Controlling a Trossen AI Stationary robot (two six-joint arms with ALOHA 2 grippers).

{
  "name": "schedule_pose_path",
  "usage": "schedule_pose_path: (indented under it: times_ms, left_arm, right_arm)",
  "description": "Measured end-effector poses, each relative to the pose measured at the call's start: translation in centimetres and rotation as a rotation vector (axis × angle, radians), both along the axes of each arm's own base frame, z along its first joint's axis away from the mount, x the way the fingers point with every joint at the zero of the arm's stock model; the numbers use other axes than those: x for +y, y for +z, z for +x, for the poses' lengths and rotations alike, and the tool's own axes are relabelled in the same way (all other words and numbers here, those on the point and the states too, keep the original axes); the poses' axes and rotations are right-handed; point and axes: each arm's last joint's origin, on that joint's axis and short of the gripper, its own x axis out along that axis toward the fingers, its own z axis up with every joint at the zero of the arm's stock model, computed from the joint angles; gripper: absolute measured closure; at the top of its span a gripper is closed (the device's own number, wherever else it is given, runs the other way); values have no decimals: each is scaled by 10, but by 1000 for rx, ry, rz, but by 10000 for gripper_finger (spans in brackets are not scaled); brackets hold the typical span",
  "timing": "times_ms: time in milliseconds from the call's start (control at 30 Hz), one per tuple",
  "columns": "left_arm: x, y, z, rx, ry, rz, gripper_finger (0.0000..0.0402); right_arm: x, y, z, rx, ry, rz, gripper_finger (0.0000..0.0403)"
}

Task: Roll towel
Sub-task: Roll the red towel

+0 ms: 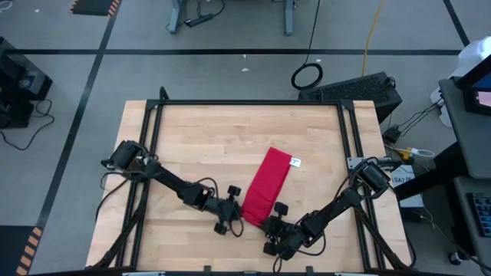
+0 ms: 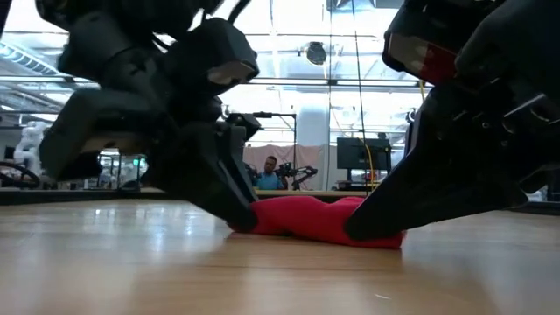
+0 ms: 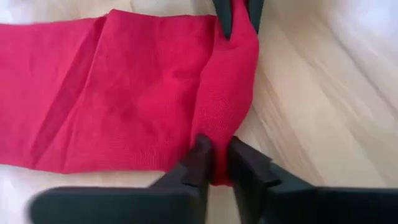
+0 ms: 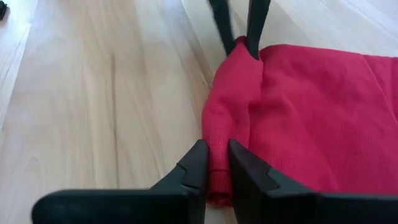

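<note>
One towel [image 1: 266,186], red and folded into a long narrow strip, lies flat on the wooden worktop [image 1: 215,138], slightly right of centre and toward the near edge; the strip runs from about 1 o'clock at its far end to 7 o'clock at its near end. One small white tag [image 1: 295,162] shows at the far end. Two grippers work at the near end, where the cloth is gathered into a raised fold across the strip's width. The left gripper [image 1: 232,211] reaches in from 9 o'clock and sits at the left corner of that end; in the left wrist view its fingers [image 3: 200,163] stand close together, clamped on the fold's edge. The right gripper [image 1: 270,224] reaches in from 4 o'clock at the right corner; in the right wrist view its fingers [image 4: 198,163] are likewise pressed together on the fold. Each wrist view also shows the other gripper's fingertips pinching the opposite end of the same fold. In the low view the two grippers fill most of the foreground and their fingers cross the fold near its ends; the red cloth is seen as a low red hump resting on the worktop. A person [image 2: 270,174] is seen far behind the worktop in that view, small and hard to make out. No containers are on the worktop.
</note>
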Motion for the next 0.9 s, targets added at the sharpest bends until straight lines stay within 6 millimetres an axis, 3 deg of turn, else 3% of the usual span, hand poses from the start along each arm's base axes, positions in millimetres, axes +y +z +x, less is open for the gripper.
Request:
schedule_pose_path:
  times_ms: [100, 500, 667, 900]
  left_arm:
    - [4, 0, 1, 32, 7, -55, 389]
    - [29, 6, 1, 302, 70, -485, 389]
    - [38, 6, 2, 417, 150, -663, 390]
    - [42, 4, 4, 431, 167, -694, 390]
  right_arm:
    - [0, 0, 0, 6, 24, -26, 346]
    - [9, 29, -10, 5, 188, -117, 243]
    - [17, 31, -15, -37, 183, -140, 234]
    - [30, 37, -9, -190, 211, -169, 234]
